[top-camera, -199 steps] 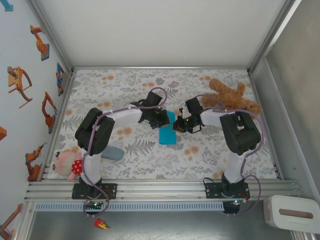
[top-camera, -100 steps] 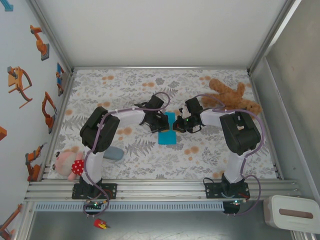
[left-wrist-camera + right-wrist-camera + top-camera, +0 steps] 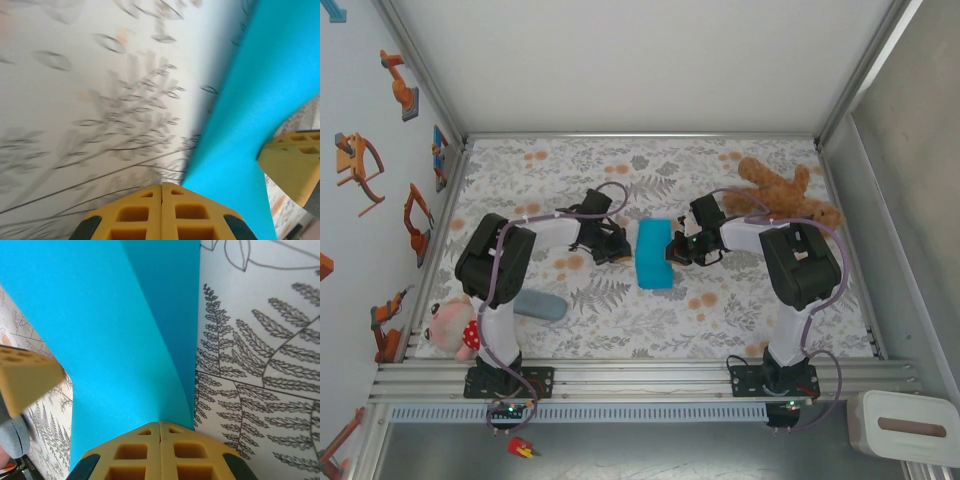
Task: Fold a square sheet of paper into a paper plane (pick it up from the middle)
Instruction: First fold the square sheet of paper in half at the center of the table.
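The square sheet of paper [image 3: 654, 255] is turquoise and lies mid-table, partly folded and bowed up between my two grippers. My right gripper [image 3: 673, 249] is at its right edge. In the right wrist view the jaws [image 3: 160, 424] are shut, and the sheet [image 3: 115, 335] creases straight into their seam. My left gripper [image 3: 621, 247] is at the sheet's left edge. In the left wrist view its jaws [image 3: 161, 186] are shut, and the sheet [image 3: 260, 95] runs down beside the right fingertip, not into the seam. The paper plane is not formed.
A brown teddy bear [image 3: 790, 195] lies at the back right, close behind the right arm. A grey-blue oblong case [image 3: 542, 306] and a pink doll [image 3: 455, 328] sit at the front left by the left arm's base. Metal rails [image 3: 650, 378] edge the near side.
My left gripper has moved left, off the middle of the sheet to its left edge. More of the turquoise sheet now shows. The right gripper has stayed put.
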Controlling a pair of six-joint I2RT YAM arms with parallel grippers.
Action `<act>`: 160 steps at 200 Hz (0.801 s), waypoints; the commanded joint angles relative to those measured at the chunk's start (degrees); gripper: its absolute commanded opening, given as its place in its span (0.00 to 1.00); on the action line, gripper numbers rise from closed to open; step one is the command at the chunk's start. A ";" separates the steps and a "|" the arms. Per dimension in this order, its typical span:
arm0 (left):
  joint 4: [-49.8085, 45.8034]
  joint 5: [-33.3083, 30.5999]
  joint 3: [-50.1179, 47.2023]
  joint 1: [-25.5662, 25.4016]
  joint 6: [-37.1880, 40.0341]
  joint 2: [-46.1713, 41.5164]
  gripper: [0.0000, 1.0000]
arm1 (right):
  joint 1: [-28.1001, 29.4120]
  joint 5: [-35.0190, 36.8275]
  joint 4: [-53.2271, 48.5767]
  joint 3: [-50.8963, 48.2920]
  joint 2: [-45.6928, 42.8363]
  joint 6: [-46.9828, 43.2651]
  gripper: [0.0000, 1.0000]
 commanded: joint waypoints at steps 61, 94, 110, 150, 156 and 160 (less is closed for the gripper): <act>13.84 5.98 5.54 -5.58 -8.38 4.90 0.01 | -0.47 20.09 -12.20 -5.07 7.60 -0.28 0.00; 14.82 6.96 5.48 -4.50 -10.84 7.77 0.02 | -0.40 20.09 -13.08 -4.51 6.92 -0.71 0.00; 12.79 6.07 4.88 -3.37 -9.95 8.07 0.02 | -0.41 20.33 -13.71 -4.08 6.98 -1.06 0.00; 6.38 2.76 1.09 1.41 -5.10 6.41 0.02 | -0.40 20.90 -14.18 -3.97 7.18 -1.42 0.00; 5.51 2.41 0.67 2.09 -4.36 5.83 0.02 | -0.41 20.88 -14.22 -4.04 7.17 -1.34 0.00; 4.96 2.15 0.43 2.66 -3.97 5.37 0.02 | -0.46 20.94 -14.14 -4.06 7.18 -1.35 0.00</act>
